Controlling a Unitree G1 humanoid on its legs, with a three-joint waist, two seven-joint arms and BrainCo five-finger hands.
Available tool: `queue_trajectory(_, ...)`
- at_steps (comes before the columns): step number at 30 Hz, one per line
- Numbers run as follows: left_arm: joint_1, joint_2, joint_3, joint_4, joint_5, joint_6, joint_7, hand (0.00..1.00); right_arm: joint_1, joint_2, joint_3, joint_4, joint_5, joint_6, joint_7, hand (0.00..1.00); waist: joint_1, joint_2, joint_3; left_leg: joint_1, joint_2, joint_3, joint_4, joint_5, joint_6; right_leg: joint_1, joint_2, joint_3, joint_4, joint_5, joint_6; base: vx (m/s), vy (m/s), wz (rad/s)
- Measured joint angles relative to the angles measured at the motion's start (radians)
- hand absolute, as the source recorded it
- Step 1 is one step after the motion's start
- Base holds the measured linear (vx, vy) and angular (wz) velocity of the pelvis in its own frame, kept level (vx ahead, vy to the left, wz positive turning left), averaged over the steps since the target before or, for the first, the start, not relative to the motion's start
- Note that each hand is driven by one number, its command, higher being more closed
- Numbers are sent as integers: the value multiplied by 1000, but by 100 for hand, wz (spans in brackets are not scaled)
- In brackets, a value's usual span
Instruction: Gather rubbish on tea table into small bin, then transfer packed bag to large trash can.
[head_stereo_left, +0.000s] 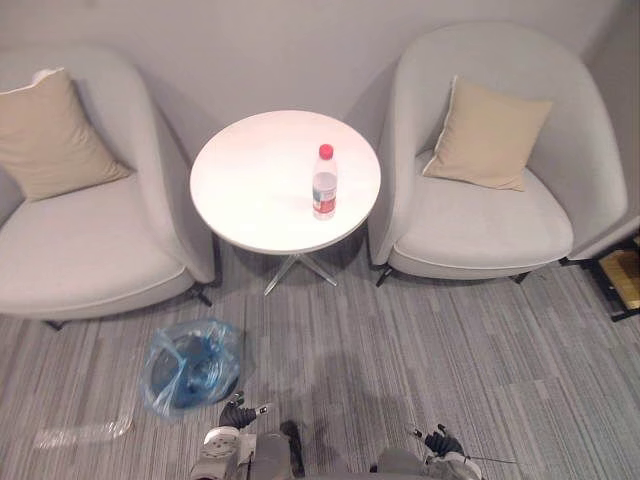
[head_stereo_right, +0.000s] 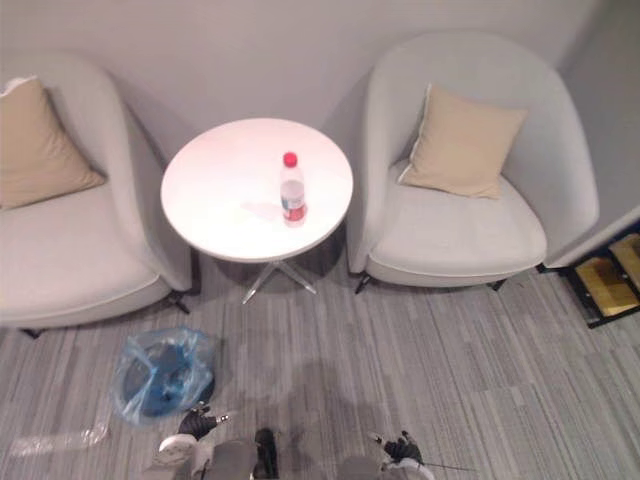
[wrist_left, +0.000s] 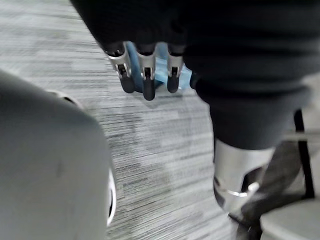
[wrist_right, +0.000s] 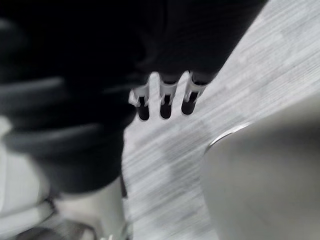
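Small bin (head_stereo_left: 190, 365), lined with a crumpled blue bag, stands on the grey striped carpet (head_stereo_left: 420, 360) at about 7 o'clock in the head views. It is just ahead of the left hand (wrist_left: 146, 75). That hand hangs low with its fingers straight and slightly apart, holding nothing. The right hand (wrist_right: 165, 100), at 5 o'clock, hangs the same way, empty.

A scrap of clear plastic (head_stereo_left: 80, 432) lies on the carpet at the bin's 8 o'clock.

Farther off, at 12 o'clock, a round white table (head_stereo_left: 235, 190) carries one upright plastic bottle (head_stereo_left: 324, 183) with a red cap, toward the tabletop's 3 o'clock side. Its label is red and white, and the writing is too small to read.

Grey armchairs at 10 o'clock (head_stereo_left: 90, 240) and 2 o'clock (head_stereo_left: 490, 220) flank the table. Each holds a tan cushion (head_stereo_left: 50, 135) (head_stereo_left: 487, 135).
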Motion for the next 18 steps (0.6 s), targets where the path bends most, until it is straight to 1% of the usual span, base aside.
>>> queue_trajectory(1, 0, 0, -4, 3, 0, 2, 0, 0, -2, 0, 1, -1, 0, 0, 0, 0, -3, 1, 0, 17, 0, -2, -9, 0, 0, -8, 0, -13, 8, -10, -17, 437, 12, 19)
queue_trajectory(2, 3, -2, -10, 8, -1, 3, 0, 0, -4, 0, 11, -22, -2, -4, 1, 0, -8, 11, 3, 77, 11, -11, -48, 1, -1, -50, 14, -88, -28, -53, -67, 359, -20, 19)
queue_trajectory(3, 3, -4, -10, 9, -2, 3, 0, 0, -6, 0, 10, -26, -4, -5, 1, 0, -9, 15, 4, 85, 17, -13, -51, 1, -1, -62, 23, -100, -52, -62, -75, 430, -71, 28)
queue_trajectory(4, 2, -11, -10, 8, -2, 3, 0, 0, -8, -6, 9, -40, -8, -7, 2, 0, -12, 31, 9, 104, 43, -24, -56, 1, -2, -103, 63, -122, -159, -76, -91, 349, -128, 28)
queue_trajectory(5, 3, -16, -11, 8, -2, 3, 0, 0, -11, -13, 10, -54, -8, -8, 3, 0, -14, 46, 15, 119, 66, -36, -58, 1, -2, -131, 105, -112, -283, -56, -97, 353, -153, 32)
queue_trajectory(6, 4, -17, -11, 9, -2, 3, 0, 0, -11, -15, 13, -60, -9, -8, 2, 0, -16, 48, 17, 126, 73, -50, -58, 1, -2, -135, 128, -95, -367, -23, -92, 376, -194, 45)
queue_trajectory(7, 7, -9, -13, 10, -1, 2, -2, 0, -1, -15, 24, -59, -23, -7, 2, 0, -22, 27, 10, 132, 61, -78, -59, 2, -17, -117, 153, -36, -576, 105, -87, 303, -172, 44)
queue_trajectory(8, 8, -1, -13, 10, -1, 1, -2, 0, 6, -15, 26, -57, -27, -7, 3, 0, -23, 15, 6, 138, 48, -92, -57, -5, -33, -114, 151, -12, -619, 198, -100, 408, -220, 48)
queue_trajectory(9, -1, -25, 0, 27, 0, 2, -1, 0, -1, -39, 16, -52, -33, -5, 4, 0, -21, 56, 11, 163, 87, -138, -54, -21, -68, -103, 175, -20, -572, 217, -141, 391, -192, 33)
queue_trajectory(10, 4, -47, 9, 30, 3, 0, -2, 0, 1, -54, 9, -47, -39, -4, 4, 0, -17, 82, 0, 156, 106, -150, -48, -8, -89, -97, 187, -38, -574, 178, -152, 399, -195, 26)
queue_trajectory(11, 2, -53, 12, 30, 5, 0, 0, 0, 0, -55, 3, -43, -37, -5, 5, 0, -18, 91, 0, 155, 111, -158, -43, -4, -96, -94, 189, -46, -573, 167, -154, 418, -230, 44)
queue_trajectory(12, -7, -62, 26, 31, 11, 3, -1, 0, -1, -54, -19, -44, -35, -4, 6, 0, -28, 102, 5, 134, 131, -169, 4, 12, -124, -69, 190, -80, -574, 141, -162, 390, -252, 61)
queue_trajectory(14, -8, -72, 48, 8, 19, 2, -3, 0, 10, -51, -21, -44, -35, -1, 3, 0, -26, 95, 12, 55, 179, -171, 235, 41, -180, 20, 193, -124, -615, 113, -175, 304, -187, 67)
queue_trajectory(15, -7, -69, 51, -4, 20, 1, -3, 0, 19, -48, -18, -47, -35, -1, 1, 0, -19, 86, 18, 10, 215, -153, 356, 39, -182, 69, 194, -144, -645, 106, -182, 196, -78, 50)
queue_trajectory(16, -7, -73, 50, -26, 21, 0, -2, 0, 26, -40, -17, -50, -35, -1, -1, 0, -11, 83, 18, -35, 246, -103, 441, 20, -168, 122, 195, -165, -675, 101, -186, 179, -62, 39)
queue_trajectory(17, -7, -75, 49, -33, 21, 0, -2, 0, 29, -37, -17, -54, -35, -1, -1, 0, -11, 77, 19, -50, 252, -89, 454, 14, -159, 136, 195, -171, -686, 100, -185, 199, -30, 35)
queue_trajectory(18, -7, -85, 47, -51, 21, -1, -2, 0, 30, -25, -9, -65, -34, -1, -1, 0, -7, 77, 19, -102, 257, -42, 431, -8, -121, 173, 190, -180, -717, 99, -178, 154, 3, 20)
